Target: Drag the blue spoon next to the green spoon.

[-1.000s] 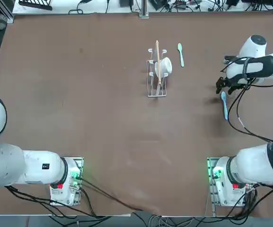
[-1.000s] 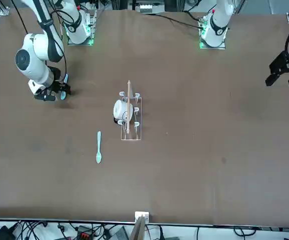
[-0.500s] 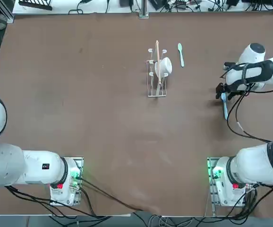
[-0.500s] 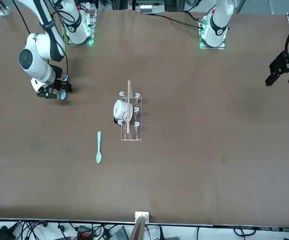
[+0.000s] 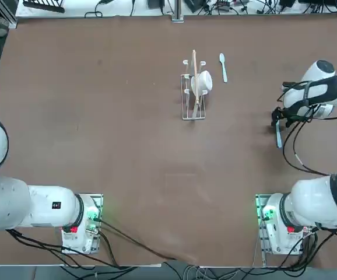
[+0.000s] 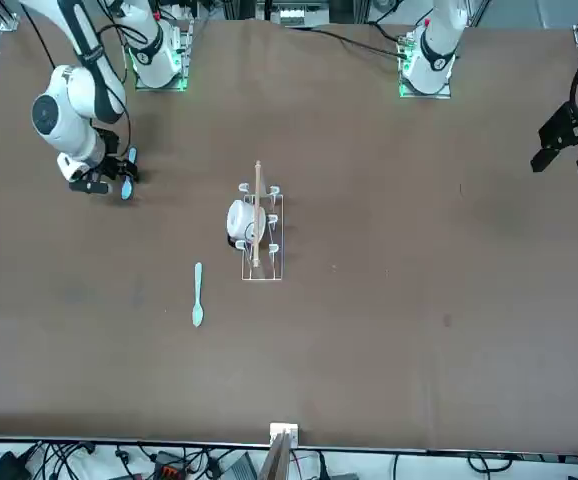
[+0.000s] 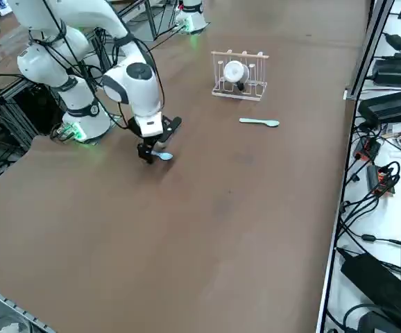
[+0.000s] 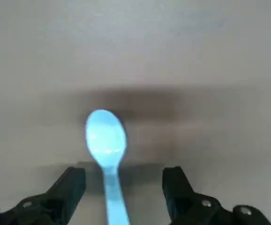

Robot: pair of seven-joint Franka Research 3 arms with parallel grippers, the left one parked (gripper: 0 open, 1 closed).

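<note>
No legible text or labels.

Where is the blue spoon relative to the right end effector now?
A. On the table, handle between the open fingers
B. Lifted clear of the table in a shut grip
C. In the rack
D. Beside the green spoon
A: the wrist view shows the blue spoon lying flat, its handle between the spread fingers of the right end effector.

In the front view, our right gripper (image 6: pixel 102 182) sits low over the brown table (image 6: pixel 419 330) at about nine o'clock from the dish rack (image 6: pixel 260 232), well apart from it. The blue spoon (image 6: pixel 127 180) lies just beside the gripper's fingers. The green spoon (image 6: pixel 197 295) lies at about seven o'clock from the rack, near it, handle pointing to twelve. A white cup (image 6: pixel 240 219) rests in the rack.
</note>
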